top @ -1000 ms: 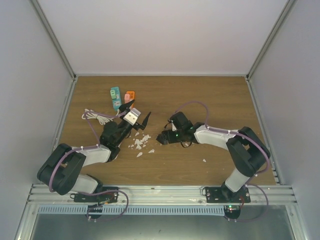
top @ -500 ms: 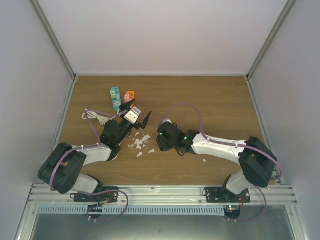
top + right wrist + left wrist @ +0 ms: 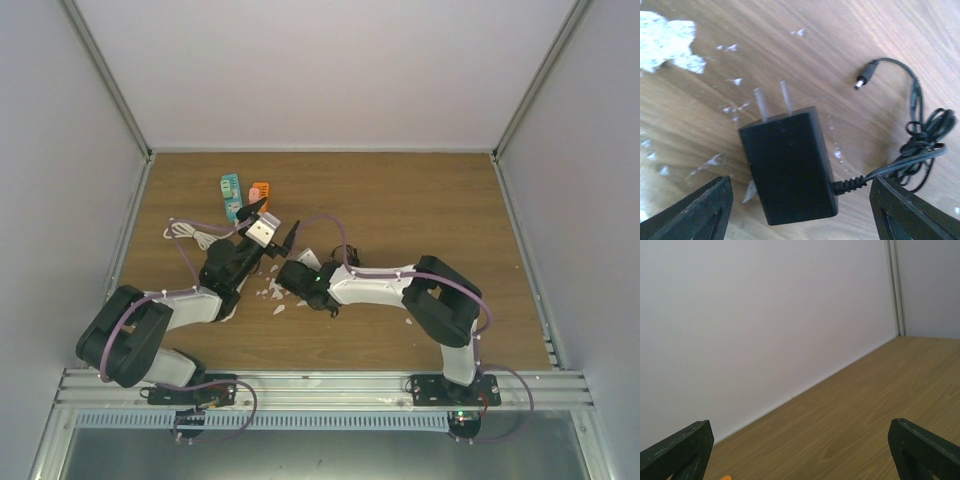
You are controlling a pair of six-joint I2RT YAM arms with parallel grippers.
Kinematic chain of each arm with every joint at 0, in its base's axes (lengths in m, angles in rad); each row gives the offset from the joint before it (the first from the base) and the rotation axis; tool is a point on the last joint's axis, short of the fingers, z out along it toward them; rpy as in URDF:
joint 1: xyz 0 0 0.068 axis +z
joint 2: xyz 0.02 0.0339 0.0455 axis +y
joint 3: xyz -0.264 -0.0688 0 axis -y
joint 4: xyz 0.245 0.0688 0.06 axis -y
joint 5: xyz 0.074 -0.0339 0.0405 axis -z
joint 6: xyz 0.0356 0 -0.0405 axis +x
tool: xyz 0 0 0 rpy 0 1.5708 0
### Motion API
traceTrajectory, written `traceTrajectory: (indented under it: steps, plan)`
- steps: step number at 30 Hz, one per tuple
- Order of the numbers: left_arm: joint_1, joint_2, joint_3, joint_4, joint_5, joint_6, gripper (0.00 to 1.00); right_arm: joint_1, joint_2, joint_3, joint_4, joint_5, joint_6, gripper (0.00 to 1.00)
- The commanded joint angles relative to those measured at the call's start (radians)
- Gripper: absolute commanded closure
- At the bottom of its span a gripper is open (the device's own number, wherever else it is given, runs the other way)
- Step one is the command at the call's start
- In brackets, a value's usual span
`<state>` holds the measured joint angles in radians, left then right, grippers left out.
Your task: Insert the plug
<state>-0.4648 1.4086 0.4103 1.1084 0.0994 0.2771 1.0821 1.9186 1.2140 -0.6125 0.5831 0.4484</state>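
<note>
Plug (image 3: 790,165), a black wall adapter, is hidden beneath the right arm (image 3: 370,285) from above. Left wrist: left fingers (image 3: 675,450) spread, empty. Right wrist: right fingers (image 3: 700,207) apart, straddling it on the desk (image 3: 890,40). It looks rigid, light and slick, so grip its flat sides.

Both fingers of the right tool (image 3: 801,202) run off the bottom edge of its wrist view, with only their tips showing. From above, the power adapter (image 3: 790,165) cannot be made out beneath that tool. The left tool (image 3: 800,455) shows just two finger corners, and an orange sliver (image 3: 726,477) at that view's lower edge cannot be identified. On the tabletop (image 3: 420,200), the teal piece (image 3: 231,195) and orange piece (image 3: 259,190) are too small to tell.
</note>
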Motion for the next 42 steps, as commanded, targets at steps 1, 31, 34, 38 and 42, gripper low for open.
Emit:
traceTrajectory:
  steps: [1,31,34,38,42]
  plan:
    - [0.001,0.003,0.022,0.031,-0.006,-0.01,0.01,0.019,0.051,0.065,-0.081,0.158,-0.001,0.24]
    - [0.007,0.007,0.038,-0.002,-0.003,-0.015,0.01,0.111,0.188,0.2,-0.073,0.325,-0.126,0.27]
    - [0.008,0.007,0.039,-0.005,-0.004,-0.016,0.01,0.099,0.184,0.2,-0.061,0.315,-0.123,0.28]
    - [0.009,0.005,0.04,-0.011,-0.005,-0.017,0.01,0.062,0.162,0.174,-0.02,0.254,-0.131,0.33]
    - [0.01,0.005,0.042,-0.015,-0.003,-0.019,0.01,0.04,0.148,0.155,0.007,0.2,-0.14,0.36]
